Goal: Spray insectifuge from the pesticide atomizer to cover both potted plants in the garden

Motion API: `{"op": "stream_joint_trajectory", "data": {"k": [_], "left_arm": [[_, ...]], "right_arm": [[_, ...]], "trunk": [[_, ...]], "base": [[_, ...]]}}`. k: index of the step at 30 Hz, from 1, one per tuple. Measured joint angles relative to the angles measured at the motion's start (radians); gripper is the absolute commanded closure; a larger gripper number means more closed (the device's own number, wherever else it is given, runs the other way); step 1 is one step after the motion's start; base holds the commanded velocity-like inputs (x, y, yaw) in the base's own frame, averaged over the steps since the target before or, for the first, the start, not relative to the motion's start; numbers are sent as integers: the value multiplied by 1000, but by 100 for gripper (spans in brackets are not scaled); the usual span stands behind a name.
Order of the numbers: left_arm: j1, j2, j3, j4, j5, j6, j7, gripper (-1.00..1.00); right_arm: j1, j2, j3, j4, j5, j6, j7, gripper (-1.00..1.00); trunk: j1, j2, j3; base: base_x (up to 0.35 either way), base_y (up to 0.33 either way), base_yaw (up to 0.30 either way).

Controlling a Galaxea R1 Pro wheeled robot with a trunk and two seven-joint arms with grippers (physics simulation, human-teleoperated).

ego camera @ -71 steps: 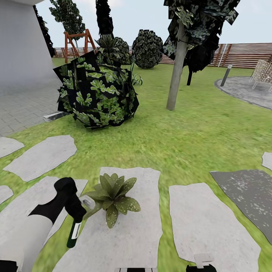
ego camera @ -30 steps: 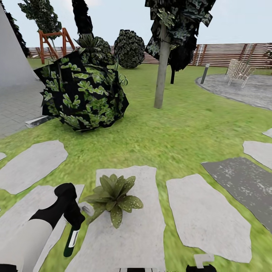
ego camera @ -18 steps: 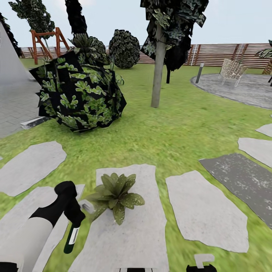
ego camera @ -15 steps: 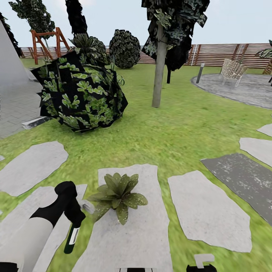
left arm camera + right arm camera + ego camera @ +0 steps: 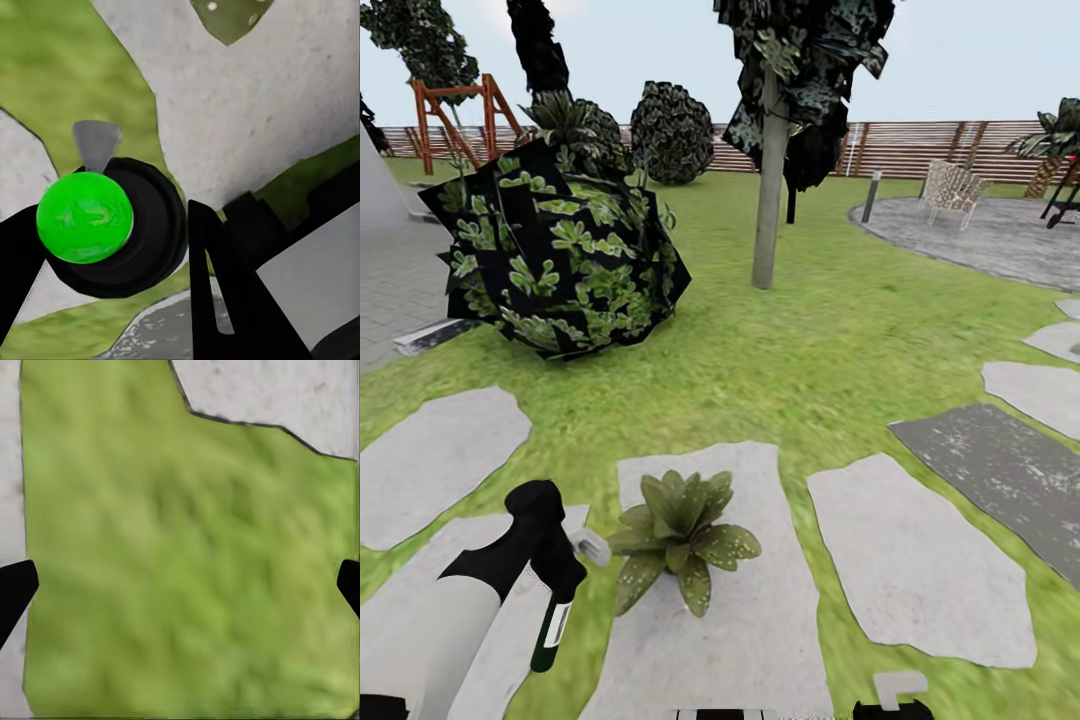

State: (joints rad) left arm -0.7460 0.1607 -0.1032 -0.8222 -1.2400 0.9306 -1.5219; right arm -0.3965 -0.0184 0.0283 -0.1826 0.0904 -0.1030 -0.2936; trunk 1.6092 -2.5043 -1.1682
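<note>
View has swung right; my left gripper [image 5: 555, 585] still clamps the pesticide atomizer [image 5: 550, 630], nozzle beside potted plant [image 5: 682, 535]; right gripper [image 5: 180, 585] spread

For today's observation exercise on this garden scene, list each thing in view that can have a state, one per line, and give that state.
pesticide atomizer: held by the left gripper, hanging body-down, white head toward the plant.
left gripper: shut on the atomizer, beside the plant.
potted plant: upright on a pale stepping stone, leaves spread, untouched.
right gripper: open, empty, fingertips wide apart over grass.
garden chair: standing on the gravel patio.
</note>
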Motion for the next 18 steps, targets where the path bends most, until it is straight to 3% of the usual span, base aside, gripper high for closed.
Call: {"op": "stream_joint_trajectory", "data": {"k": [6,9,15,18], "left_arm": [[-4,2,0,-2,-2,0,0,100],[-5,3,0,-2,-3,0,-1,100],[-7,0,-1,-1,-1,0,-27,100],[-12,0,-3,-1,-5,-1,-40,100]], "right_arm": [[0,0,0,0,0,0,1,-100],[0,0,0,0,0,0,1,-100],[0,0,0,0,0,0,1,-100],[0,1,0,-1,-2,0,1,-100]], "trunk": [[0,0,0],[0,0,0],[0,0,0],[0,0,0]], "base": [[-195,195,-272],[-140,267,-96],[19,299,-26],[100,303,-196]]}}
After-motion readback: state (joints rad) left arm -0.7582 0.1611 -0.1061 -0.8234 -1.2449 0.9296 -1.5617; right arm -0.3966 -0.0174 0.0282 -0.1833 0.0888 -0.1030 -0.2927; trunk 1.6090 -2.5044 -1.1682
